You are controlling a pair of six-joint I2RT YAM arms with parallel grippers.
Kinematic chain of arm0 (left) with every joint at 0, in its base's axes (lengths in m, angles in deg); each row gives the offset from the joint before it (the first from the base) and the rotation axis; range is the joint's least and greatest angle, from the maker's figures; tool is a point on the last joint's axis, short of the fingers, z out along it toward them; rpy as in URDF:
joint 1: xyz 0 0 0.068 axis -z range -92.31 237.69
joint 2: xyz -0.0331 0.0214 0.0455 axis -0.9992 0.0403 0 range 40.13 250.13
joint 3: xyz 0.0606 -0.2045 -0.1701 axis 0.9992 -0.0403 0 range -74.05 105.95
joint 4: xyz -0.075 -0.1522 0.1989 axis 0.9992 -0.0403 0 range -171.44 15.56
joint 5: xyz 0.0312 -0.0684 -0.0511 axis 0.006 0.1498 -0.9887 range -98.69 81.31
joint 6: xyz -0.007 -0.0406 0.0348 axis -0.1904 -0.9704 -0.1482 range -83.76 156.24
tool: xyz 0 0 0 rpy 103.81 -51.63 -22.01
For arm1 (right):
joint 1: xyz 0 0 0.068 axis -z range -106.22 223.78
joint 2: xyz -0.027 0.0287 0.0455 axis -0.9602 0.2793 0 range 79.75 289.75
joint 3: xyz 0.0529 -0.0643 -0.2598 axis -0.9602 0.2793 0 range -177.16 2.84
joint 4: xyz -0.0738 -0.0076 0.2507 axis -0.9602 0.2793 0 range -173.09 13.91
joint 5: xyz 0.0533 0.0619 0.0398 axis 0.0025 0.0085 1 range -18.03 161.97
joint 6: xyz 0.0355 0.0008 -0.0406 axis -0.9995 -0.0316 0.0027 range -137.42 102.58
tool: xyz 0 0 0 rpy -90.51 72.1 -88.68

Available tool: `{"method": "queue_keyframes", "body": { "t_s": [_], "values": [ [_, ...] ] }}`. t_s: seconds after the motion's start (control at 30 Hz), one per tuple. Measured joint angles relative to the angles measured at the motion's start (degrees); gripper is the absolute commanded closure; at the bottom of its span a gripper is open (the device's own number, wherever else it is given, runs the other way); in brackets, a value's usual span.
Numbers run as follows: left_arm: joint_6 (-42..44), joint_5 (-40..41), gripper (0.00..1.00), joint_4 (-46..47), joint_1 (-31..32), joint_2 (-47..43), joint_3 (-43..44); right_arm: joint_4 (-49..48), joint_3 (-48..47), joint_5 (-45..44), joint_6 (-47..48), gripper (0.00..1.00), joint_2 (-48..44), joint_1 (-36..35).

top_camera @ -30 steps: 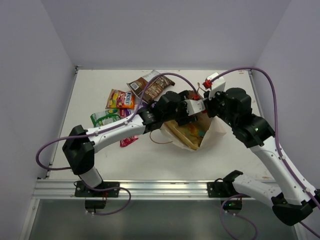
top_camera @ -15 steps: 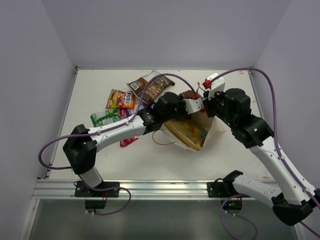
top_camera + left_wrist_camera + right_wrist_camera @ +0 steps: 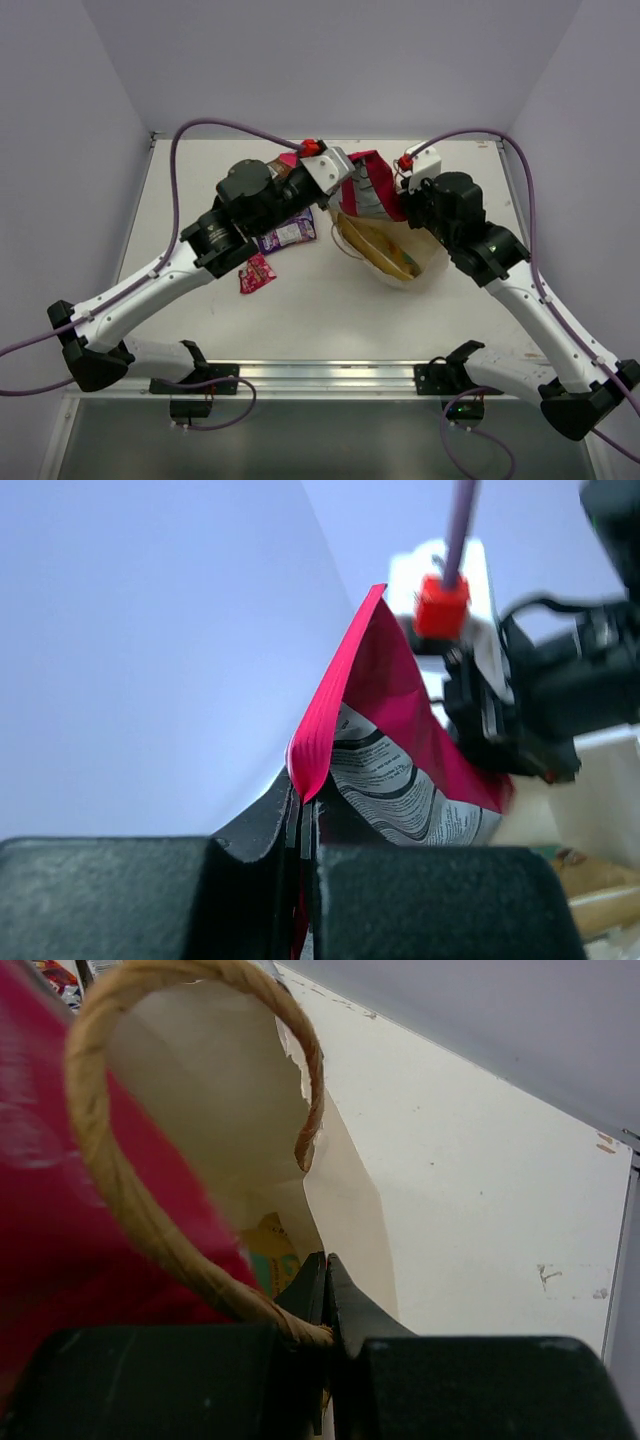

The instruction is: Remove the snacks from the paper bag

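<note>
Mid-pull: red-pink packet [image 3: 395, 710] hanging just above the paper bag [image 3: 220, 1110] mouth, seam pinched tight in left gripper [image 3: 303, 805], right gripper [image 3: 325, 1280] clamped on bag rim. Next up, probably: swing left, drop near loose packets [image 3: 285, 232].

My counter [image 3: 330, 310] is off-white and bare in front of my bases. The paper bag [image 3: 395, 255] sits on it, tilted, its mouth gaping. Left of the bag lies a purple packet [image 3: 287, 232]. A small pink packet [image 3: 256, 272] lies farther left and nearer me.
</note>
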Motion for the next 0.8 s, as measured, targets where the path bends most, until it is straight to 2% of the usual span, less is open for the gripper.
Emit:
{"method": "queue_keyframes", "body": {
  "t_s": [0.13, 0.23, 0.43, 0.6, 0.8],
  "values": [
    [-1.29, 6.95, 1.00, -1.05, 0.02, -1.53, 3.69, -0.74, 0.52, -1.29, -0.13, 1.00, 0.15, 0.00],
    [-1.38, 18.18, 1.00, -4.11, -1.44, -1.36, 6.97, -0.79, 0.61, -1.57, -0.13, 1.00, 0.15, 0.00],
    [-4.31, 30.71, 1.00, -9.42, -15.30, -0.35, 9.81, -0.66, 0.66, -1.51, -0.20, 1.00, 0.07, 0.00],
    [-6.21, 33.59, 1.00, -11.34, -25.20, 3.02, 9.73, -0.70, 1.01, -1.38, -0.17, 1.00, 0.02, 0.00],
    [-7.76, 33.59, 1.00, -12.26, -34.60, 16.79, 12.74, -0.74, 1.53, -1.36, -0.17, 1.00, -0.20, 0.00]
  ]
}}
